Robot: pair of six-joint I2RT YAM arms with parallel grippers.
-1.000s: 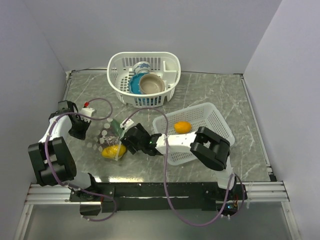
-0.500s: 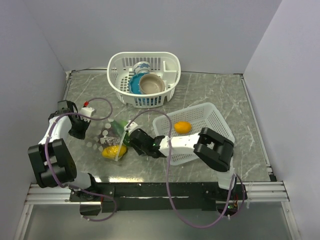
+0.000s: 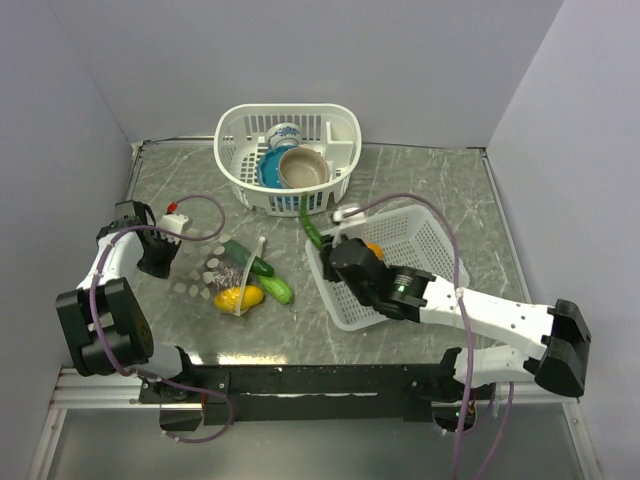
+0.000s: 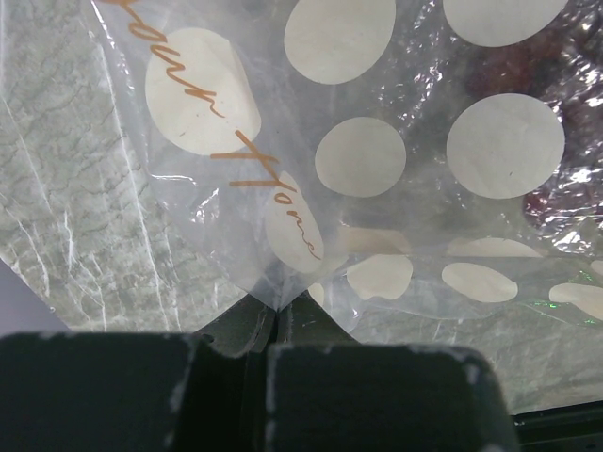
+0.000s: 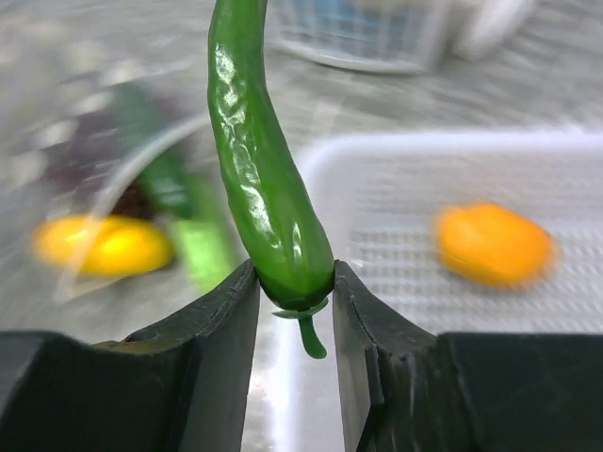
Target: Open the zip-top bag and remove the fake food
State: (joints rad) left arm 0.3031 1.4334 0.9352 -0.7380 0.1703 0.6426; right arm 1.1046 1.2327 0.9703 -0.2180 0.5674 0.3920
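The clear dotted zip-top bag (image 3: 215,270) lies at the left of the table and fills the left wrist view (image 4: 377,160). My left gripper (image 3: 156,252) is shut on its corner (image 4: 278,299). A yellow fruit (image 3: 238,297), a green cucumber-like piece (image 3: 275,289), another green piece (image 3: 248,258) and dark purple grapes (image 4: 556,198) lie at the bag's mouth. My right gripper (image 3: 330,248) is shut on a long green pepper (image 5: 266,179) and holds it above the near basket's left rim. An orange fruit (image 5: 494,244) lies in that basket.
A white mesh basket (image 3: 432,238) sits tilted at the centre right. A second white basket (image 3: 230,135) at the back holds a blue bowl (image 3: 270,172), a brown bowl (image 3: 303,168) and a patterned cup (image 3: 284,134). Grey walls close in the table.
My right gripper has pulled back from the bag's mouth and moved right and up with the green pepper in it. A green piece now lies outside the bag. The left gripper has not moved.
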